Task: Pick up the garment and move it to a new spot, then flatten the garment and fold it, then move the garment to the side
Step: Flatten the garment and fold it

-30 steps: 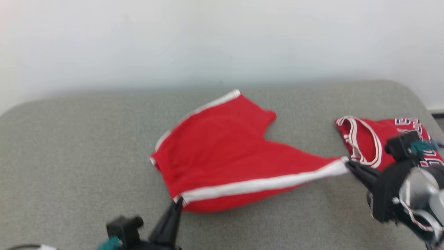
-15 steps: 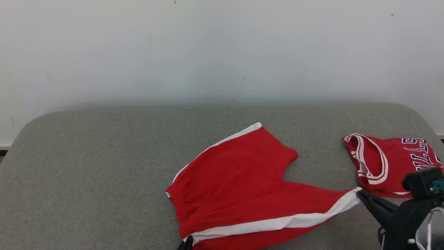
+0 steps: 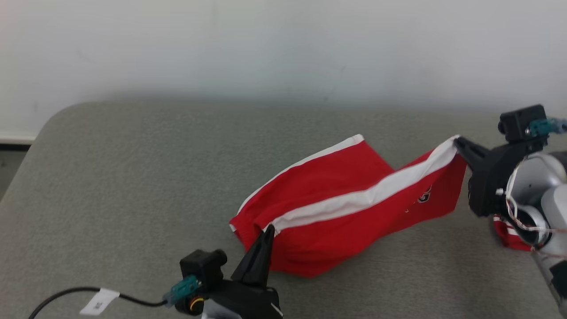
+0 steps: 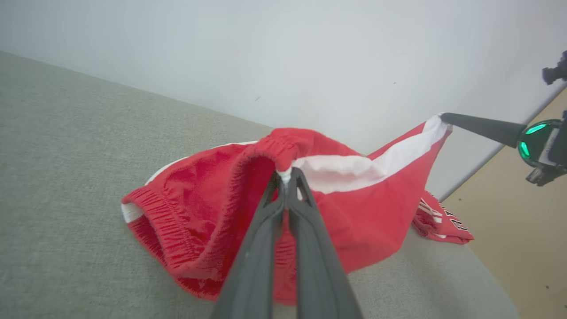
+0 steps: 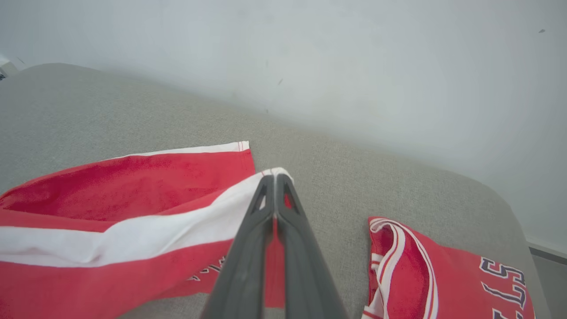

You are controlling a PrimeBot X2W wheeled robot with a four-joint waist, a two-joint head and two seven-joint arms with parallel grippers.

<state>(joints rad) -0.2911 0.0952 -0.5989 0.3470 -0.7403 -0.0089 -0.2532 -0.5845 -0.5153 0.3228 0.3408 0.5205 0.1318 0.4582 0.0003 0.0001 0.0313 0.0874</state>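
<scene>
Grey padded surface (image 3: pixel 110 177) against a plain white wall (image 3: pixel 266 44). Far left near the front edge, a black cable (image 3: pixel 66 294) with a white tag (image 3: pixel 99 302) runs from the left gripper's camera over the padding.

Left gripper (image 3: pixel 268 230) sits low at front, fingers pressed together and clamped on the waistband (image 4: pixel 270 148) of the red shorts (image 3: pixel 336 186), right where the white side stripe (image 3: pixel 354 199) ends. The left wrist view shows the same pinch (image 4: pixel 285 175), with elastic bunched above the tips.

Shorts are mid-surface, partly lifted. The waist end and belly of the fabric rest on the padding; the near leg rises to the right, its stripe pulled taut between the two grippers. The far leg lies flat behind, its own white edge facing the wall. A small print on the raised leg is too blurred to read.

Right gripper (image 3: pixel 458 142) is higher up, fingers together, gripping the hem corner of the raised leg at the stripe's end; the right wrist view confirms (image 5: pixel 274 177).

Far right, a folded red jersey (image 5: pixel 443 274) with white trim and dark lettering lies on the padding, apart from the shorts, mostly hidden behind the right arm in the head view. Tan floor (image 4: pixel 531 230) beyond the edge.
</scene>
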